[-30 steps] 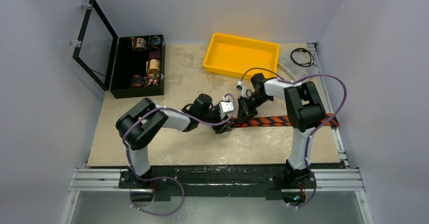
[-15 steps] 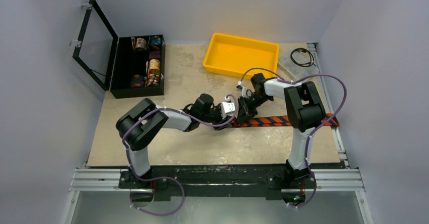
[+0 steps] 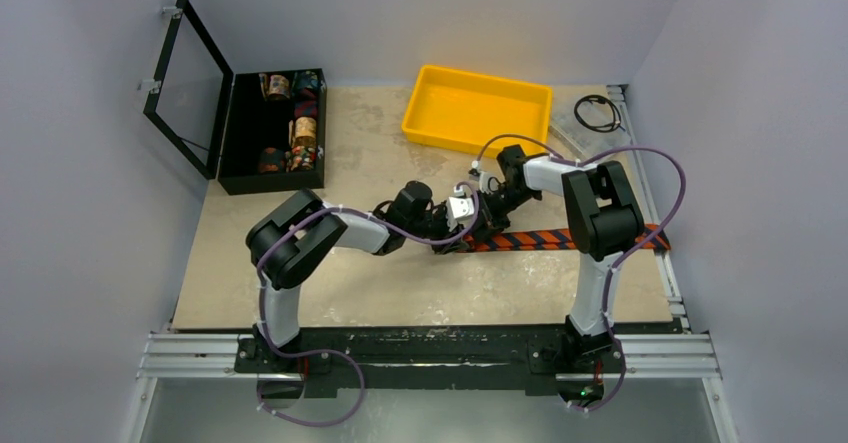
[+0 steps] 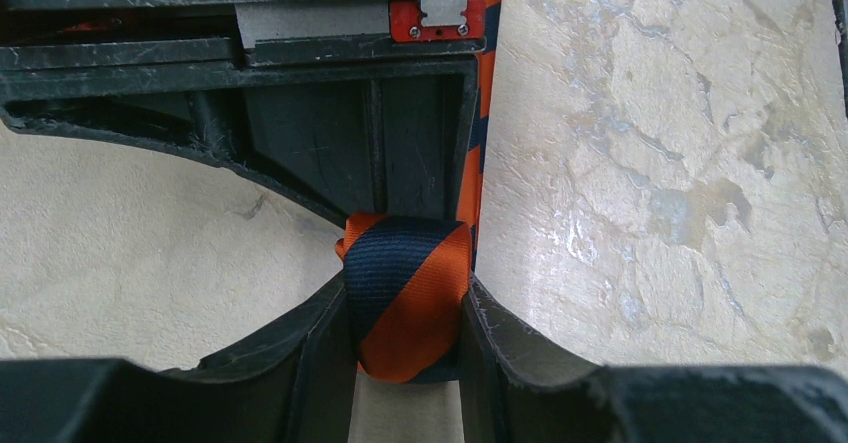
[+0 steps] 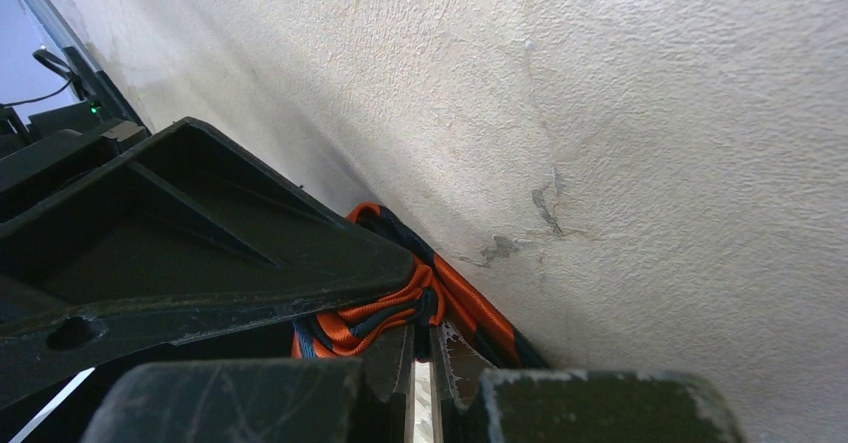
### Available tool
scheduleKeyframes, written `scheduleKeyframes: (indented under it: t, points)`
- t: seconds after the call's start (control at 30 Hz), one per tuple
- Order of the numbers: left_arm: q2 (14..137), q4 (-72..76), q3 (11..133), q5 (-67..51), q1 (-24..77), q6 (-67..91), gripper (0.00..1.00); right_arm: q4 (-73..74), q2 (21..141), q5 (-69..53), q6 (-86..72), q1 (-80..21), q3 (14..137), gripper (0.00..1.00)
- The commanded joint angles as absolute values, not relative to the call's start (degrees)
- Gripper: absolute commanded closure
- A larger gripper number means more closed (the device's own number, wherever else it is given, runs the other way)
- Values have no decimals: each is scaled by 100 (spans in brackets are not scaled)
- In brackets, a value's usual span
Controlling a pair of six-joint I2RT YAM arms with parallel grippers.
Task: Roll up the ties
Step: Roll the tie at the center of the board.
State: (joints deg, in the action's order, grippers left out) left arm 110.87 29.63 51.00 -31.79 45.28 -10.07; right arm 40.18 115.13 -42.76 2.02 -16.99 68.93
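Observation:
The tie (image 3: 560, 239) lies flat across the right of the table, striped orange and navy. Its left end is wound into a small roll (image 4: 405, 298). My left gripper (image 3: 452, 244) is shut on that roll from both sides, seen in the left wrist view (image 4: 405, 338). My right gripper (image 3: 482, 225) meets it from the far side, tips nearly closed and pinching the layered folds at the roll's core (image 5: 400, 308). The two grippers touch at the roll; in the top view they hide it.
An open black box (image 3: 272, 133) with several patterned fabric rolls stands at the back left, lid up. A yellow tray (image 3: 477, 109) sits at the back centre. A black cable coil (image 3: 597, 113) lies at the back right.
My left arm has moved right and a little away, closing up against the right gripper. The roll end of the tie has stayed in place. The right arm has barely moved.

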Motion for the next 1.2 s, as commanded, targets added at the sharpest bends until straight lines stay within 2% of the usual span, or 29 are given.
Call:
scheduleKeyframes:
  t: [0.0,0.2,0.5,0.73,1.03,1.17]
  points:
    - [11534,2929,5155,-3235,4693,-1421,66,3477,11940,-3599,617,-1888,6713,100]
    - [11441,1820,5069,-2342,4693,-1931,71,3518,11750,-4040,668,-1883,6726,98]
    - [11309,288,5242,-1646,4693,-2221,74,3981,11372,-4477,916,-1566,6627,76]
    - [11364,-174,5389,-1572,4700,-2391,76,4811,10849,-4850,1506,-1262,6758,57]
    - [11513,-466,5638,-1447,4782,-2595,75,4702,10683,-5513,1212,-1258,6856,55]
    - [11490,-477,5623,-1451,4795,-2637,75,4655,10724,-5732,1133,-1257,6915,46]
